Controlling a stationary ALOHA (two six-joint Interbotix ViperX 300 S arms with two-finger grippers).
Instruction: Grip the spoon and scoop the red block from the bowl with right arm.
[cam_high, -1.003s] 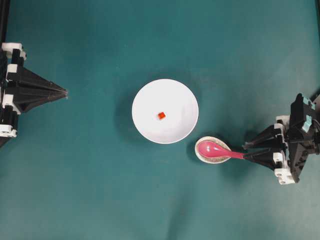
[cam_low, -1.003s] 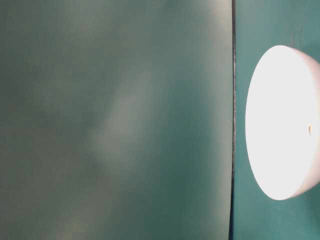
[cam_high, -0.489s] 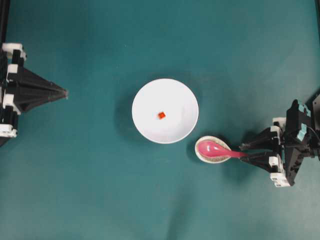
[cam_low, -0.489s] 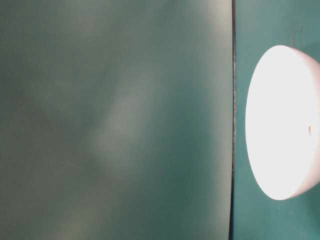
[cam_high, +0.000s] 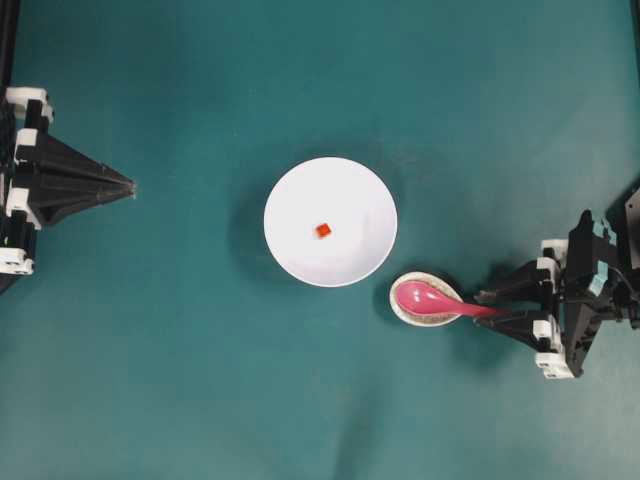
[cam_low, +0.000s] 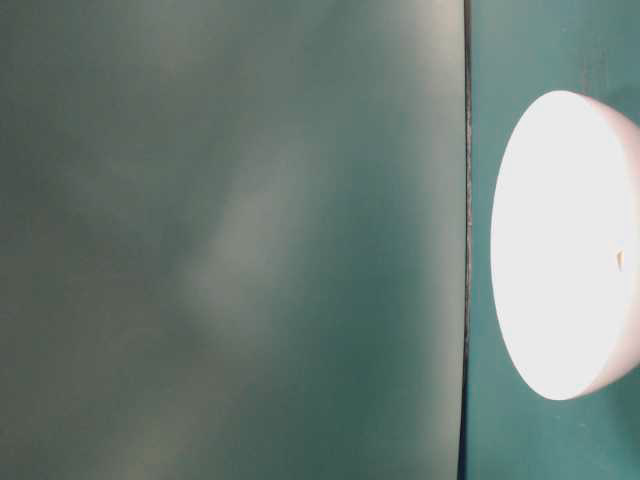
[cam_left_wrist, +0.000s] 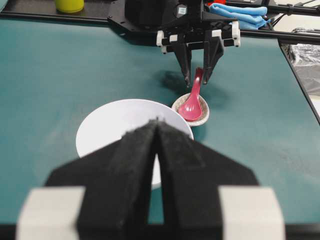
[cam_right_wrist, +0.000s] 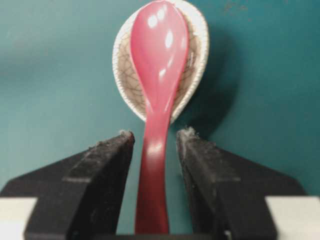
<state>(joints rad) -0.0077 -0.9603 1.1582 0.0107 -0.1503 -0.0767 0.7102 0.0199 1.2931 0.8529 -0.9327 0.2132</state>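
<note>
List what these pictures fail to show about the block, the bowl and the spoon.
- Red block: left wrist view, hidden behind the shut left pincer; overhead, too small for detail.
- Bowl: table-level view, overexposed and cut off by the right edge.
- Spoon: right wrist view, handle end cut off by the bottom edge, between the open right pincer.

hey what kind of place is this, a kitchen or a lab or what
Probably a robotics lab bench, not a kitchen: two black robot arms, the right claw open around a spoon, face each other over a bare teal table holding only a bowl and small props.
</note>
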